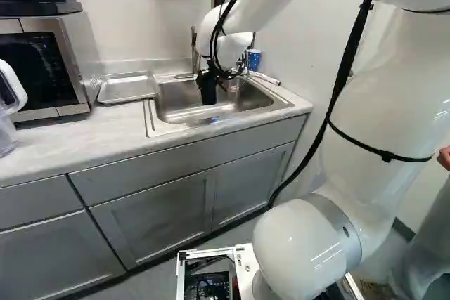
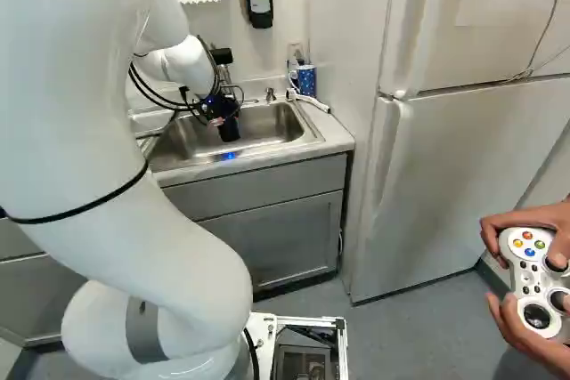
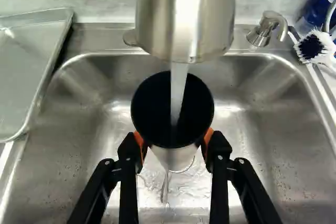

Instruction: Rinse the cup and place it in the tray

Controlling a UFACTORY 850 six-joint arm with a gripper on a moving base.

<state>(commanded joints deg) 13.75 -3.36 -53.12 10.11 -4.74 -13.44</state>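
Note:
The gripper [image 2: 215,111] reaches down over the steel sink. In the wrist view the gripper [image 3: 174,144] has an orange pad against each side of the dark cup [image 3: 149,109] and is shut on it. The cup's mouth faces the camera, beneath the faucet [image 3: 152,11]. A stream of water [image 3: 178,90] runs from the faucet into the cup, and a thin trickle falls below it. Beside the sink, the metal tray [image 1: 126,89] lies on the counter; its inside shows nothing in it.
The sink [image 3: 262,129] has raised walls around the cup. A soap pump [image 3: 266,29], a white brush [image 3: 315,48] and a blue patterned cup [image 2: 306,79] are near its back corner. A microwave [image 1: 42,68] stands beyond the tray. A fridge [image 2: 445,175] rises beside the counter.

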